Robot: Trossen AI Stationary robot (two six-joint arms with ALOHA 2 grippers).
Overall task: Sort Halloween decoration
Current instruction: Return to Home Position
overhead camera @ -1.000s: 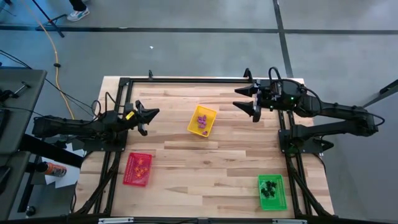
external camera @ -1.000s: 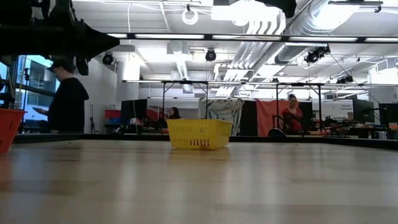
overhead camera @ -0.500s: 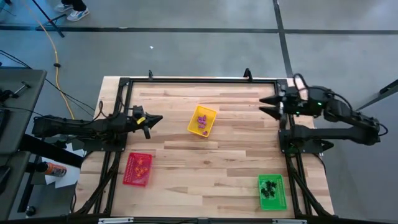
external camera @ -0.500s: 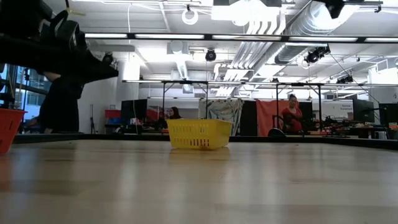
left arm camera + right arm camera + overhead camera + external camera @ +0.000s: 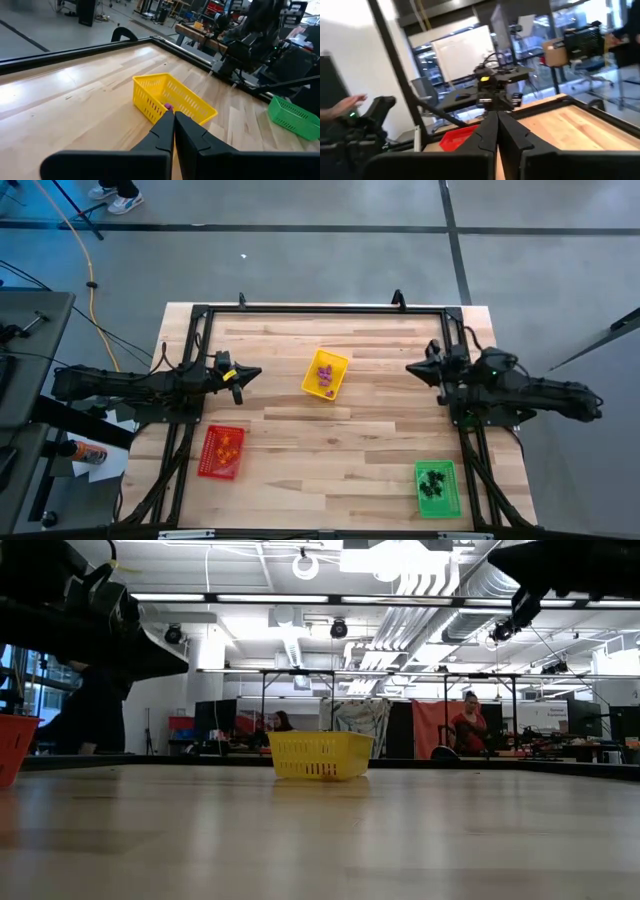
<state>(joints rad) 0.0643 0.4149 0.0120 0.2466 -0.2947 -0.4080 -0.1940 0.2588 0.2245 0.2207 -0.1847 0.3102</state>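
The Halloween decoration lies sorted in three trays. Purple trinkets (image 5: 324, 374) are in the yellow tray (image 5: 338, 361) at mid-table. Orange trinkets (image 5: 224, 446) sit in the red tray (image 5: 208, 468) at the near left. Black trinkets (image 5: 433, 481) fill the green tray (image 5: 450, 505) at the near right. My left gripper (image 5: 256, 372) hovers shut to the left of the yellow tray (image 5: 150, 95), pointing at it. My right gripper (image 5: 410, 368) hovers shut to the right of that tray. Neither holds anything.
A black frame (image 5: 320, 308) runs along the table's far edge and down both sides. Bare wood (image 5: 330, 450) lies between the trays. In the low view, people stand in the room beyond the table (image 5: 95, 710).
My right gripper has shut from wide open. It has also drawn back toward the table's right edge and then come toward the near edge, level with the yellow tray. The trays and trinkets have stayed where they were.
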